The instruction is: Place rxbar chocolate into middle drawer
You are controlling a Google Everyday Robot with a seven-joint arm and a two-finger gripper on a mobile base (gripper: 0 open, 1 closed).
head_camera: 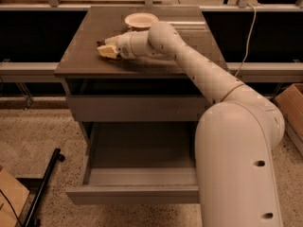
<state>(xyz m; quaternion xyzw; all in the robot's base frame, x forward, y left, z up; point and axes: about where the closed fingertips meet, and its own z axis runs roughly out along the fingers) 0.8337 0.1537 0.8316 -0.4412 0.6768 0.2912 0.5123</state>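
Note:
My gripper (107, 50) lies low over the left part of the cabinet's dark top, reaching in from the right. A small dark sliver of the rxbar chocolate (100, 44) shows at the gripper's far tip. The rest of the bar is hidden by the gripper. The middle drawer (142, 176) stands pulled open below and in front of the cabinet. Its flat tray shows nothing in it where my arm does not cover it. The gripper is well above and behind the drawer.
A round cream-white bowl (141, 20) sits at the back of the cabinet top (80, 60). A shut drawer with a taller plain front (132, 109) is above the open one. My arm's bulky body (236, 164) covers the drawer's right end. A black pole (45, 186) lies on the floor at the left.

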